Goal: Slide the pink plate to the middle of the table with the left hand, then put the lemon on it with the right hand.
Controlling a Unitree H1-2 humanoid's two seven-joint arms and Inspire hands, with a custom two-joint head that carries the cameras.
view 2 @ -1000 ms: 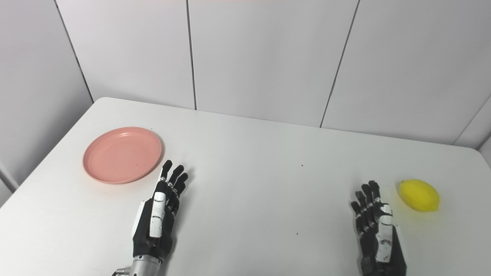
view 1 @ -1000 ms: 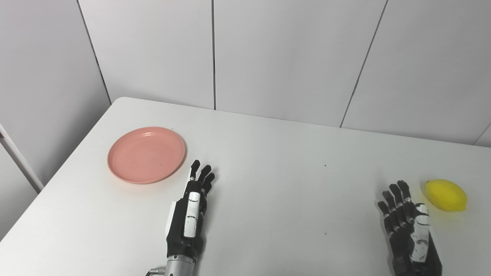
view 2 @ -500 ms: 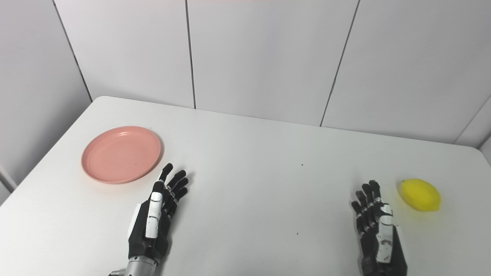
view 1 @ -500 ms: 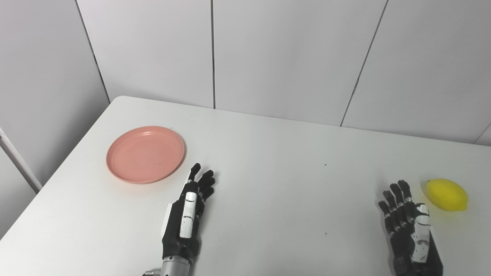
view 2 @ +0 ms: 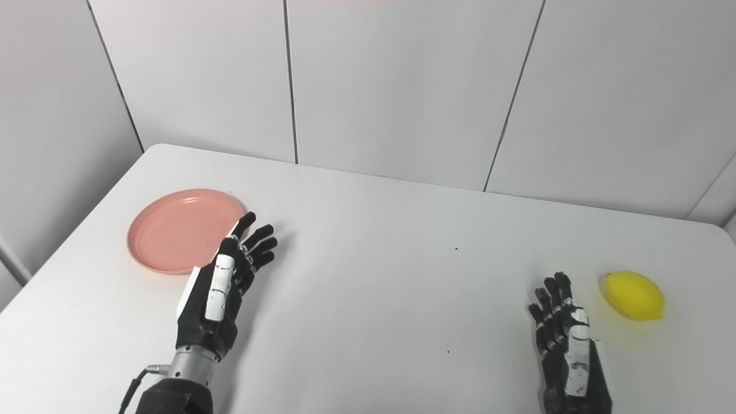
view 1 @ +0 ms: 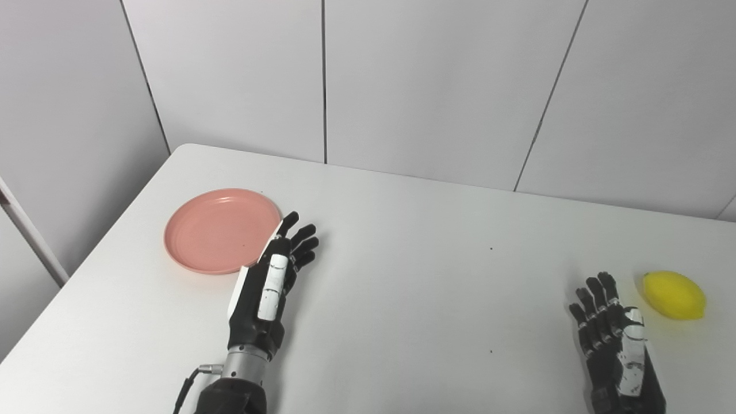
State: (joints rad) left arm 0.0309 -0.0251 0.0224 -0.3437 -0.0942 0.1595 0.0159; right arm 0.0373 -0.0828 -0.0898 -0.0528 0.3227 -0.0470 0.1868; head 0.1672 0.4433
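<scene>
A round pink plate lies flat on the white table, toward its left side. My left hand hovers open just right of the plate, its fingers spread and pointing up and away; the hand covers a bit of the plate's near right rim. A yellow lemon rests near the table's right edge. My right hand is open at the bottom right, a short way left of the lemon and apart from it, holding nothing.
Grey wall panels rise behind the table's far edge. The table's left edge runs diagonally past the plate. A few small dark specks dot the surface between the hands.
My left hand has moved forward and left, from below and right of the plate to its right rim, with more of the arm showing. The right hand, plate and lemon have stayed put.
</scene>
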